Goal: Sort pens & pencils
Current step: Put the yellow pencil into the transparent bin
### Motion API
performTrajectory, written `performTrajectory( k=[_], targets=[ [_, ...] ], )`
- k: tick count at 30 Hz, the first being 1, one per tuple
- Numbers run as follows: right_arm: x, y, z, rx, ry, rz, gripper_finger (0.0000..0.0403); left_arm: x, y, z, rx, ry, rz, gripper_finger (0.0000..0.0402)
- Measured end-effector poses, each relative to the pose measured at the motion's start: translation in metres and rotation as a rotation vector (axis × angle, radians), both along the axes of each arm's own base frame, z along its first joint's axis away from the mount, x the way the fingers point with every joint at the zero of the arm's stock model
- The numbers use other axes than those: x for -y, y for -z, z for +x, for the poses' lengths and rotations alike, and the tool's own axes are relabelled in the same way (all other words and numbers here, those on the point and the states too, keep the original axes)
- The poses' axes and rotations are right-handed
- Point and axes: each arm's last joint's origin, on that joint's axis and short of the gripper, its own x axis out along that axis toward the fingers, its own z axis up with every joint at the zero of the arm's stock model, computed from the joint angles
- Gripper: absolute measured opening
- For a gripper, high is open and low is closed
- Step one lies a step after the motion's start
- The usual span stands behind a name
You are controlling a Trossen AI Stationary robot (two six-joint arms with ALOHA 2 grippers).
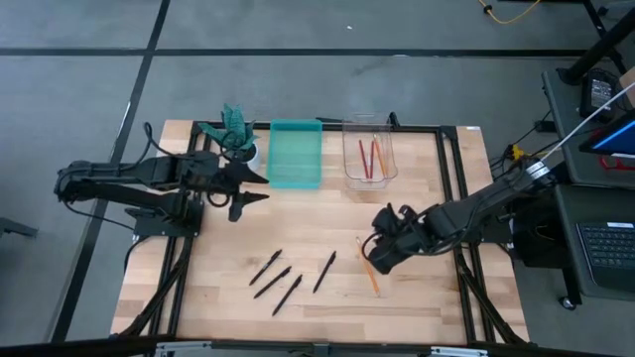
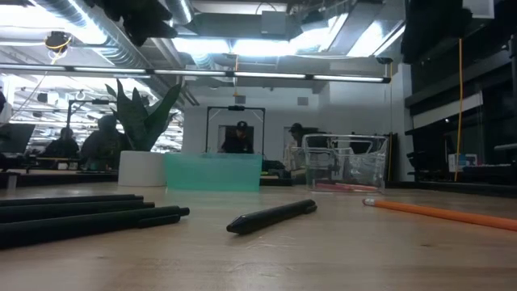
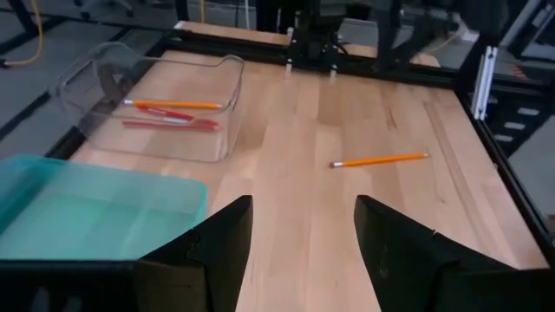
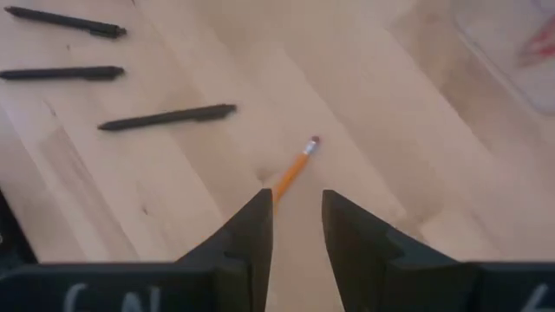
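Note:
Several black pens [image 1: 286, 278] lie loose on the wooden table's near middle; three show in the right wrist view [image 4: 165, 117]. One orange pencil [image 1: 368, 270] lies to their right, flat on the table [image 4: 293, 169]. My right gripper [image 4: 295, 195] hangs part open well above this pencil, whose near end is hidden behind one finger. In the low view the pencil [image 2: 444, 212] lies alone, with no finger on it. Other red and orange pencils [image 3: 169, 113] lie in a clear bin [image 1: 370, 151]. My left gripper [image 3: 303, 225] stands open and empty near a teal tray [image 1: 296, 154].
A potted plant [image 1: 236, 129] stands left of the teal tray at the table's far side. A black frame [image 1: 451, 169] runs along the table's edges. Bare wood lies between the bins and the pens.

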Motion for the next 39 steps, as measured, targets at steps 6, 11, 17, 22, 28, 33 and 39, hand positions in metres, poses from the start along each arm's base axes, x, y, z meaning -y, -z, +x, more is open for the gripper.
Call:
performTrajectory(
  k=[6,11,17,22,28,33,39],
  targets=[
    [0.0,0.023,0.004,0.052,0.022,0.016,0.0103,-0.005,-0.001,0.0,0.006,-0.033,-0.001,0.0198],
    [0.005,0.039,0.009,0.116,0.092,0.057,0.0108,-0.008,-0.001,-0.001,0.005,-0.051,-0.001,0.0198],
    [0.019,0.055,0.017,0.087,0.127,0.121,0.0159,-0.009,0.0,-0.001,0.003,-0.053,-0.001,0.0198],
    [0.026,0.066,0.022,0.079,0.142,0.135,0.0203,-0.009,0.0,-0.001,-0.004,-0.053,-0.002,0.0198],
    [0.027,0.068,0.021,0.088,0.137,0.107,0.0215,-0.009,0.0,-0.001,-0.005,-0.053,-0.001,0.0198],
    [0.024,0.07,0.026,0.11,0.185,0.198,0.0216,-0.009,0.0,-0.001,-0.006,-0.05,0.005,0.0198],
    [0.019,0.097,0.033,-0.011,0.214,0.236,0.0216,-0.009,0.0,-0.001,-0.003,-0.044,0.019,0.0198]
  ],
)
